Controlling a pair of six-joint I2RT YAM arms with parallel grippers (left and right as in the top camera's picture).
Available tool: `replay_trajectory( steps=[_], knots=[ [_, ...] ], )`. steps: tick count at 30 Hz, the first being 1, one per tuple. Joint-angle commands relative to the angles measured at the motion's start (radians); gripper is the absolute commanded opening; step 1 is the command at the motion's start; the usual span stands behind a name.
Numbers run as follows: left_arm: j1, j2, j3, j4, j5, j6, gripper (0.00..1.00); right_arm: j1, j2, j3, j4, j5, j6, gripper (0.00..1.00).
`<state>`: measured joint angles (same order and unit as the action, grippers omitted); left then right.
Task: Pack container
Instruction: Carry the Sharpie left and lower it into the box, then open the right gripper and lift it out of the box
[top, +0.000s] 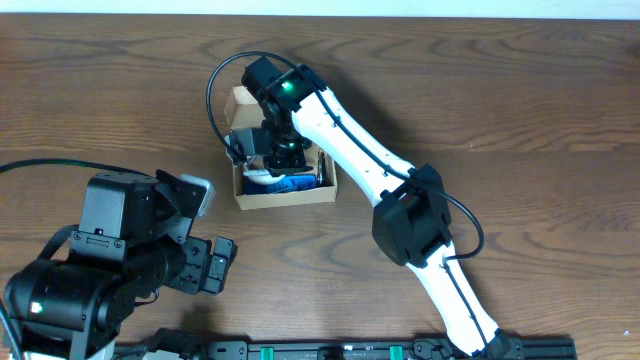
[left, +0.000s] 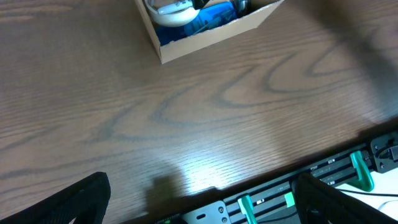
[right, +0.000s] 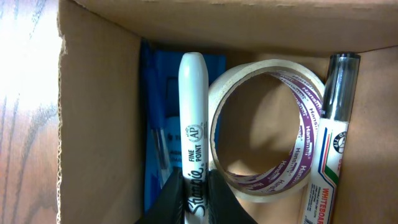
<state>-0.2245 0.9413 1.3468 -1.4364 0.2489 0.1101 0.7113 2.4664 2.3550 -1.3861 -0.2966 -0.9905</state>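
The container (top: 288, 195) is a tan cardboard box with its flap open, left of the table's middle; it also shows in the left wrist view (left: 205, 37). My right gripper (right: 198, 196) reaches down into the box (right: 93, 124) and is shut on a white Sharpie marker (right: 192, 118). Inside lie a tape roll (right: 267, 143) with purple print, a whiteboard marker (right: 329, 143) at the right and a blue packet (right: 158, 137) at the left. My left gripper (left: 199, 205) is open and empty over bare table near the front edge, well short of the box.
A black rail with green clips (left: 323, 180) runs along the table's front edge. The right arm (top: 370, 160) stretches across the middle of the table. Brown wood table (top: 520, 110) surrounds the box.
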Motion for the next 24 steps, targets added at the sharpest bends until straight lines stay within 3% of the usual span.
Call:
replay_trajectory(
  steps=[1, 4, 8, 16, 22, 24],
  knots=[
    [0.002, -0.001, 0.016, -0.003, 0.006, 0.017, 0.95, 0.01, 0.021, -0.002, 0.006, -0.008, -0.008, 0.15],
    [0.002, -0.001, 0.016, -0.004, 0.006, 0.017, 0.95, 0.01, 0.021, -0.002, 0.006, 0.034, -0.007, 0.3],
    [0.002, -0.001, 0.016, -0.004, 0.006, 0.017, 0.95, 0.01, 0.021, -0.002, 0.006, 0.046, 0.044, 0.73],
    [0.002, -0.001, 0.016, -0.004, 0.006, 0.017, 0.95, 0.01, -0.03, 0.002, 0.006, 0.045, 0.137, 0.73],
    [0.002, -0.001, 0.016, -0.004, 0.006, 0.017, 0.95, 0.009, -0.165, 0.003, 0.007, 0.045, 0.16, 0.98],
    [0.002, -0.001, 0.016, -0.004, 0.006, 0.017, 0.95, 0.008, -0.225, 0.003, 0.01, 0.046, 0.16, 0.99]
  ],
)
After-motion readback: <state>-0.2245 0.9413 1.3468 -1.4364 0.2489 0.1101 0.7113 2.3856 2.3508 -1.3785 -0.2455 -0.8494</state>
